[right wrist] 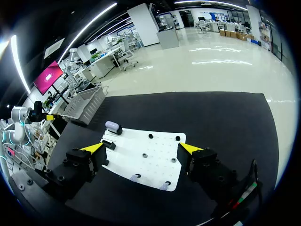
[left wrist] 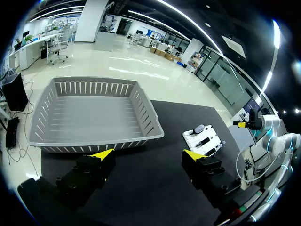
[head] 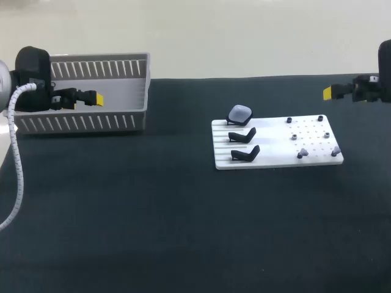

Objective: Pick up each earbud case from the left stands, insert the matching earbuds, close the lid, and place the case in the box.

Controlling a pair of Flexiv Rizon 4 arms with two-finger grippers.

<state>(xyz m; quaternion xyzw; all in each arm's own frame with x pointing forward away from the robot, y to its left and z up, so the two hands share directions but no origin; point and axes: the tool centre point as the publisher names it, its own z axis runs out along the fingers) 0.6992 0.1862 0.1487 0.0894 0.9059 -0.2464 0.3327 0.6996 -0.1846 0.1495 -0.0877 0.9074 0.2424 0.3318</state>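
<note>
Where stands (head: 243, 135) line the white board (head: 275, 160), one earbud case (head: 240, 113) rests.

No legible text, label or number in any of my views: nothing readable on the white board (head: 275, 148), grey box (head: 79, 123) or earbud case (head: 240, 113).

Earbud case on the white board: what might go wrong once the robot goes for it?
The earbud case is small and rounded, raised off the white board; a tool closing off-centre could knock it away. The earbuds are tiny and may slip from the right tool. The box stands far off, near the left tool, so a loosely held case could drop on the way.
</note>
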